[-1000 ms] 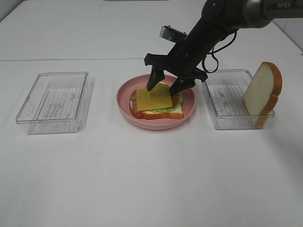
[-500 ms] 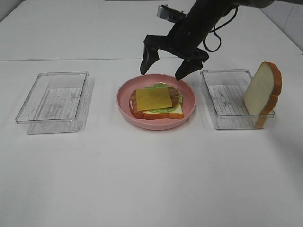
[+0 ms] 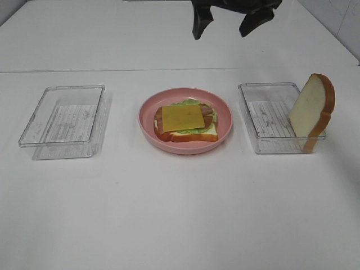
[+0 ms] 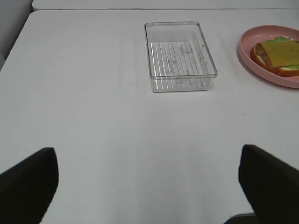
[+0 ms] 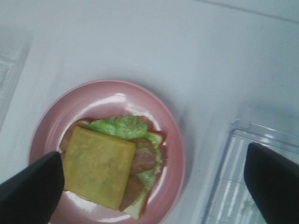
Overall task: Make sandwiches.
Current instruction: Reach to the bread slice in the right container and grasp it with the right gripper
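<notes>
One square cheese (image 3: pixel 180 117), round plate (image 3: pixel 147 125)

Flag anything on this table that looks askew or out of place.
The cheese square sits rotated on the stack, not squared to the bottom bread slice, with lettuce and bacon poking out one side. The second bread slice stands on edge against the right tray, not flat.
</notes>
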You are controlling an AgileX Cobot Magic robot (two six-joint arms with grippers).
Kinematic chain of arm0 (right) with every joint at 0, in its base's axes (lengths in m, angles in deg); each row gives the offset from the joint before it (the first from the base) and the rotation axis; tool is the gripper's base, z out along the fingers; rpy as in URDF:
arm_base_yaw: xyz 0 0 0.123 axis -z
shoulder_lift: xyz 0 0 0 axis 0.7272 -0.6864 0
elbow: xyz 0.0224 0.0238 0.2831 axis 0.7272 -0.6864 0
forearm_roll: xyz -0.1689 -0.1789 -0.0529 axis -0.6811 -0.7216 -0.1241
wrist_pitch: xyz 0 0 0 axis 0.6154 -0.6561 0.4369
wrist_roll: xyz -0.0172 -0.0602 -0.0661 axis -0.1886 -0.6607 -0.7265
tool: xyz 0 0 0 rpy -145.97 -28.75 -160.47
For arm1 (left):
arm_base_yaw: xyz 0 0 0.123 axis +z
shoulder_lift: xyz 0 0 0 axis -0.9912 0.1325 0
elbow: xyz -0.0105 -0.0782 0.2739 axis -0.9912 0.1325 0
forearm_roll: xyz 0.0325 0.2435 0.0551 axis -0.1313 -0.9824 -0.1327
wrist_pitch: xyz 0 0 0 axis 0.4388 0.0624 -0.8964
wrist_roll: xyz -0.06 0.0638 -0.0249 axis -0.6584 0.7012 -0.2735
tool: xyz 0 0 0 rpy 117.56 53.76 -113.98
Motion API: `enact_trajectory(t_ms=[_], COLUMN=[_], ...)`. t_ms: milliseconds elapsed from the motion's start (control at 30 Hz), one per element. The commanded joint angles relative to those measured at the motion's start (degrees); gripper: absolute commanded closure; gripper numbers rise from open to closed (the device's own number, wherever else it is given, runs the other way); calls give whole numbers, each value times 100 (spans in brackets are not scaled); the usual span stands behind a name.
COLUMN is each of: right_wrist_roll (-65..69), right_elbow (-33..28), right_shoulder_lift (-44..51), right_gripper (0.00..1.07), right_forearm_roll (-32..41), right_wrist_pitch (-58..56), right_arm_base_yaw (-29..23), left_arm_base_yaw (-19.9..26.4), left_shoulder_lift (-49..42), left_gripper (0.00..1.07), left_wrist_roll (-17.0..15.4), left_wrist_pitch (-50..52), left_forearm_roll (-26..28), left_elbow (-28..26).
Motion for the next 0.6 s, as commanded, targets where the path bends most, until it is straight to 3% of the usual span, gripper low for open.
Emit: enact_trajectory(t_ms=[33, 400, 467, 600], right_wrist_roll=[252, 544, 607, 607], right_elbow=[29, -126, -745, -1243], right_shoulder_lift=[321, 733, 985, 1100], right_gripper=[9, 9, 9, 9], right_forearm_roll=[-544, -527, -521, -533], right_wrist_pitch=[-647, -647, -647, -647], right_arm_base_yaw=[178, 928, 1283, 1570], left_arm_base_yaw=[6, 6, 6, 6], left_shoulder_lift=[-103, -103, -103, -103], left_gripper=[7, 7, 7, 7], left_wrist_roll=[17, 40, 40, 40], left_wrist_pitch=[34, 34, 34, 34], left_forearm_roll=[52, 52, 52, 52], left_elbow=[6, 6, 6, 6])
